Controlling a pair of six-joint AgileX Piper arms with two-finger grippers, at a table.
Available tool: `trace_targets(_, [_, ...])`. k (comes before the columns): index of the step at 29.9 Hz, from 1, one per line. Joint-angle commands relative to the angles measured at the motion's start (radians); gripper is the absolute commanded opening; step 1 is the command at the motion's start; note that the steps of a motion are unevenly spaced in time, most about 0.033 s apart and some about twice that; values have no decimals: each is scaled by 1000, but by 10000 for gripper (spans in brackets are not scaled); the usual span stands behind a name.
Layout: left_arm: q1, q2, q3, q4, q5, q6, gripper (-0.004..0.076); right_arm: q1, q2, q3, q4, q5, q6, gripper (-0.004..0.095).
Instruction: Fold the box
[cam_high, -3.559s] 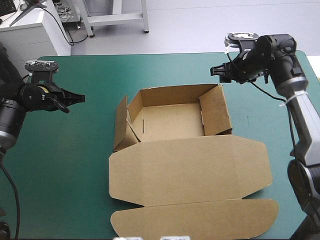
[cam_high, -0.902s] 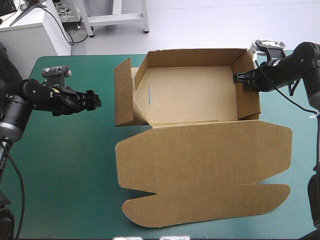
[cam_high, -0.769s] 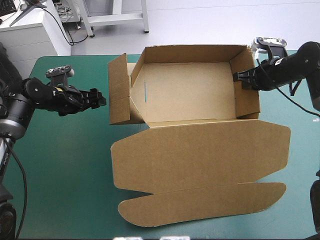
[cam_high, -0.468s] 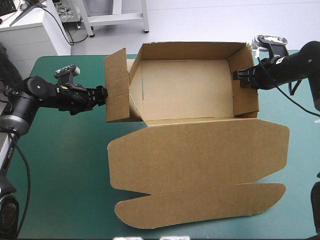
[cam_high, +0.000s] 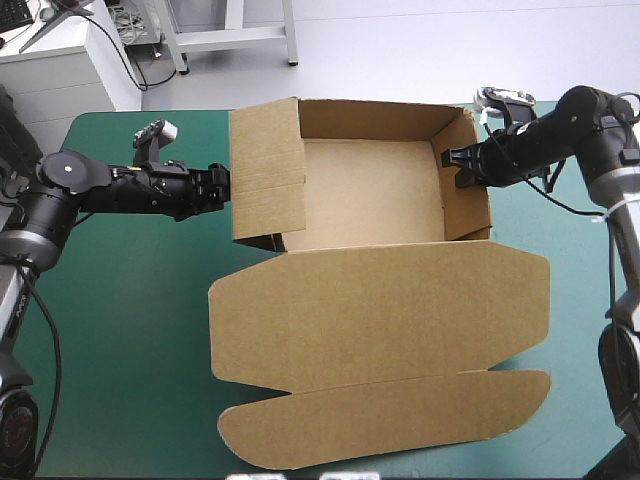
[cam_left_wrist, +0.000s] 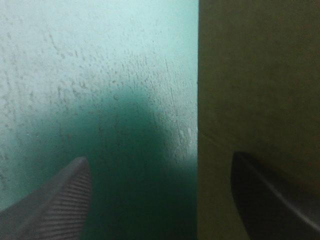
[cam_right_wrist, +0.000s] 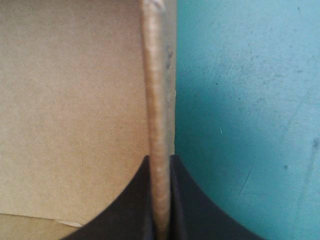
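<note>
Your box (cam_high: 370, 195) sits in the middle of the table (cam_high: 120, 330) toward the far edge, tray open, lid (cam_high: 380, 315) flat toward the near edge. Your right gripper (cam_high: 452, 166) reaches in steeply downward from the right edge, jaws clamped on the right wall (cam_high: 468, 205). Your left gripper (cam_high: 222, 186), arm stretched level, is at the left flap (cam_high: 268, 170), jaws apart, one finger over the board.

— How does the box (cam_high: 370, 195) sit?
— It is a brown open tray with its walls raised, near the table's (cam_high: 120, 330) far edge. Its left flap (cam_high: 268, 180) leans inward.
— And the lid (cam_high: 380, 310)?
— It lies flat, spread toward the table's near edge, with the rounded tuck flap (cam_high: 390, 425) outermost.
</note>
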Motion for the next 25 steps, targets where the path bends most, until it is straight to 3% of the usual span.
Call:
trace_targets(1, [-3,-38,-27,-75,12,7,545,12,-18,-31,50,-50,11,-17])
trace_targets(14, [-3,-38,-27,-221,75,83,545,115,45,-31,58,-136,19,-17])
trace_targets(25, [-3,-38,-27,-172,100,83,545,142,45,-31,57,-152,69,-16])
